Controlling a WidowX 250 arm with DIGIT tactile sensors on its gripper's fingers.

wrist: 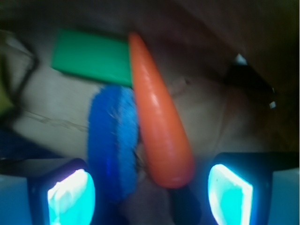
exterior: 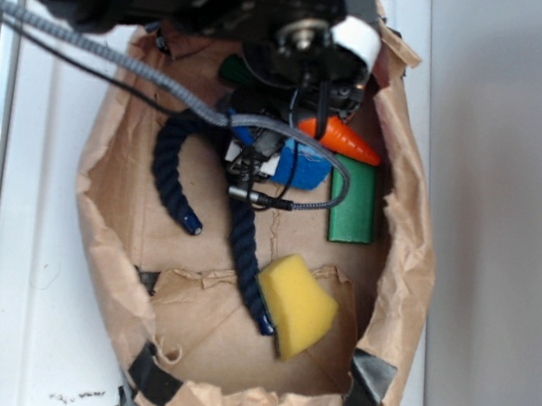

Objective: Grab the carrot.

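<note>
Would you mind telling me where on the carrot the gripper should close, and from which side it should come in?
Grip the carrot at its thick, rounded end, from above. In the wrist view that end lies between the open fingers, which already straddle it across its width. The taper toward the tip would likely slip. A blue object lies alongside it, so one finger probably has to go into that narrow gap.
</note>
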